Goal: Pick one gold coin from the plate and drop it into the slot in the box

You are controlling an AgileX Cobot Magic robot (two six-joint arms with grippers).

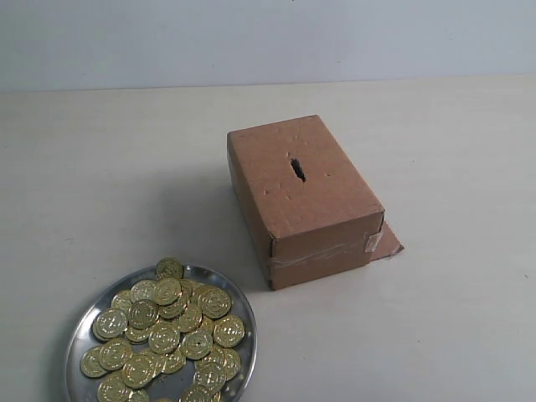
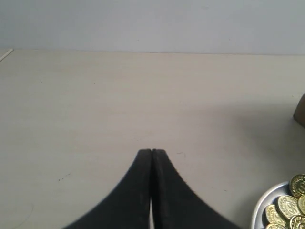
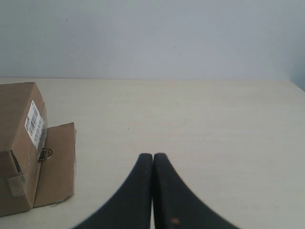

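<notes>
- Left fingers point(image 2: 146, 164): pressed together, pinching nothing, over bare table point(image 1: 100, 167). Neither arm shows in the exterior view.
- Plate point(image 1: 81, 325): at 7 o'clock from the box, heaped with gold coins point(image 1: 163, 335). None is lifted, so I judge the task barely begun.
- Box point(image 1: 310, 209): mid-table, with the slot point(image 1: 297, 168) on top, dark and unobstructed; its contents are hidden.
- Flap point(image 1: 387, 243): at the box's 4 o'clock. A coin-like disc point(image 3: 45, 154) seems to lie on it.
- Right fingers point(image 3: 159, 167): pressed together, empty.

A pale cream worktop point(image 1: 100, 167), matte and faintly speckled, fills most of the scene under soft, even light. Along its far edge stands a plain, light grey-blue wall point(image 1: 251, 38).
</notes>
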